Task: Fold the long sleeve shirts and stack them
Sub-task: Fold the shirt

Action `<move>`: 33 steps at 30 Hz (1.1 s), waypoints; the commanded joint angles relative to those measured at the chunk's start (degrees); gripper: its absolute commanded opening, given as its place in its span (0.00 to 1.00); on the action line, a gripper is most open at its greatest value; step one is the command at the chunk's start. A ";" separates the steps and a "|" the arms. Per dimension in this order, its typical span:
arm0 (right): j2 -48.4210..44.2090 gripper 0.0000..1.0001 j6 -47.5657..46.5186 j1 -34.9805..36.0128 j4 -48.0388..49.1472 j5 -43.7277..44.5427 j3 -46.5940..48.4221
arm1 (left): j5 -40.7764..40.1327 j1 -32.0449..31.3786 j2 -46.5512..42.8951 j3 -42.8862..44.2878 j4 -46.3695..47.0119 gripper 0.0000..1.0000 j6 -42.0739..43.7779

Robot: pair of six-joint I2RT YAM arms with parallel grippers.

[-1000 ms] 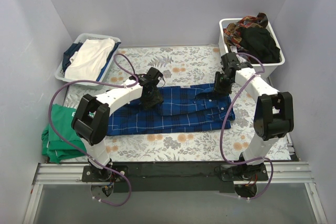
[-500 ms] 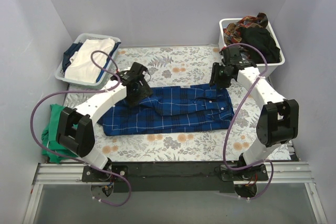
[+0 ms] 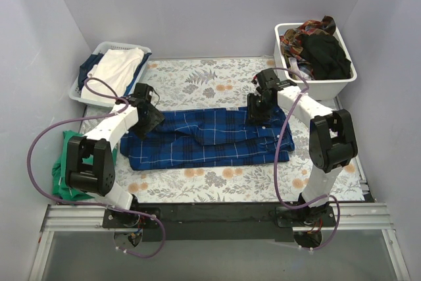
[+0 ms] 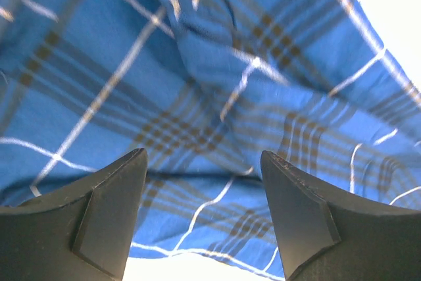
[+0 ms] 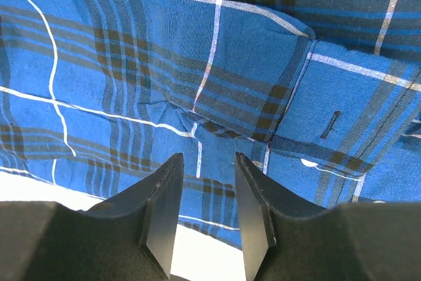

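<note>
Between pale walls (image 3: 197,11), floral cloth (image 3: 217,182) bears a seemingly folded shirt (image 3: 210,144).

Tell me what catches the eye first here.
The blue plaid shirt spread across the middle of the table, with the left gripper near its left end and the right gripper over its right half, both open. Then the heaped bin at far right and the basket at far left.
</note>
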 commanded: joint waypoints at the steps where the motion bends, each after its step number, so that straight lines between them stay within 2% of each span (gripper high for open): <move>1: -0.14 0.44 0.07 0.15 1.96 -1.05 -0.83 | -0.31 4.12 0.76 2.05 2.49 0.69 1.88; 3: -0.14 0.44 0.07 0.06 1.96 -0.96 -1.27 | 0.48 6.05 1.38 3.80 2.67 0.69 2.58; 11: 0.74 0.42 0.33 0.32 1.96 -0.52 -1.97 | -1.98 7.20 6.12 7.15 3.89 0.68 4.07; 14: 1.00 0.42 0.51 0.32 1.87 0.01 -2.06 | -1.63 7.20 7.79 8.55 4.60 0.63 4.34; 25: -1.02 0.41 0.60 0.32 1.79 0.98 -5.13 | -3.47 7.29 7.89 5.22 5.13 0.27 6.62; 29: -3.48 0.41 -0.28 0.41 1.17 1.50 -7.77 | -4.26 7.20 9.02 5.92 5.13 0.09 7.15; 30: -4.53 0.41 -0.28 0.41 1.08 1.85 -8.38 | -4.53 7.20 9.38 6.36 5.13 0.01 7.24; 33: -6.46 0.41 -1.25 0.41 0.47 3.96 -10.40 | -5.75 7.20 10.52 8.81 4.69 0.00 7.77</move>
